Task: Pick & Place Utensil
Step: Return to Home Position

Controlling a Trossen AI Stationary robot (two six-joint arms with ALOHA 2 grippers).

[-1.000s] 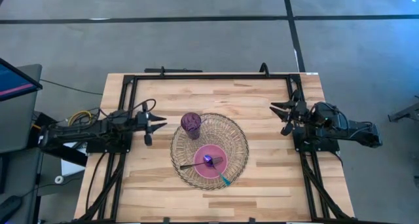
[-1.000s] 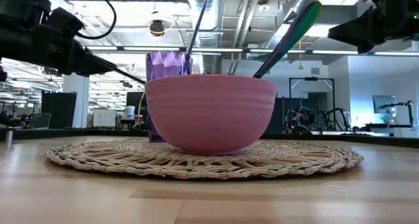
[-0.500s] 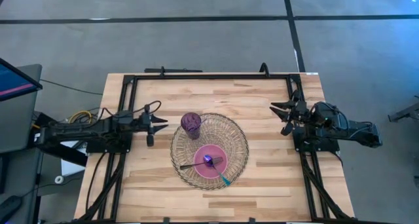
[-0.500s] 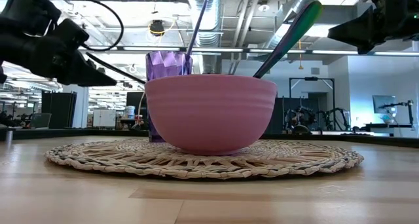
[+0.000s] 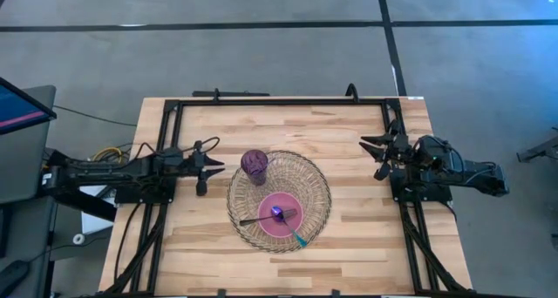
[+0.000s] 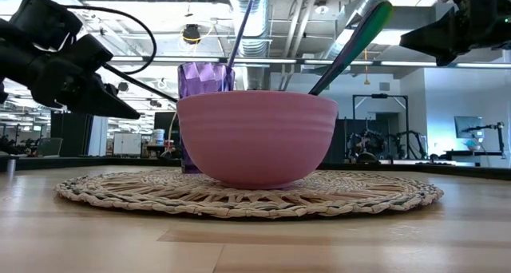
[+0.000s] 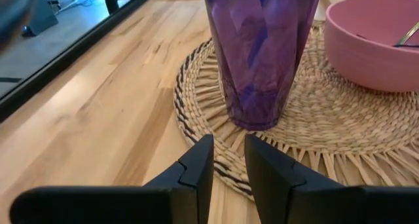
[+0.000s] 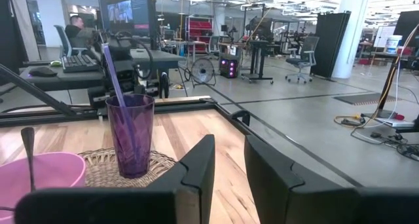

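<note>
A purple cup (image 5: 254, 165) stands on a round woven mat (image 5: 309, 180) with a purple straw-like utensil (image 6: 242, 29) sticking up out of it. Beside it on the mat is a pink bowl (image 5: 281, 215). A metal fork (image 5: 255, 220) and a green-handled utensil (image 6: 355, 37) lean on the bowl's rim. My left gripper (image 5: 218, 165) hovers just left of the cup, pointing at its base (image 7: 252, 119), its fingers nearly together and holding nothing. My right gripper (image 5: 366, 150) waits near the table's right edge, part open and empty.
A black frame (image 5: 279, 101) runs around the table's far edge and sides. Bare wood lies to the left of the mat (image 7: 98, 119), beneath my left gripper. More bare wood lies between the mat and my right arm (image 5: 357, 202).
My left gripper has come down and tipped its fingers lower. The cup, the bowl and the utensils have stayed where they were.
</note>
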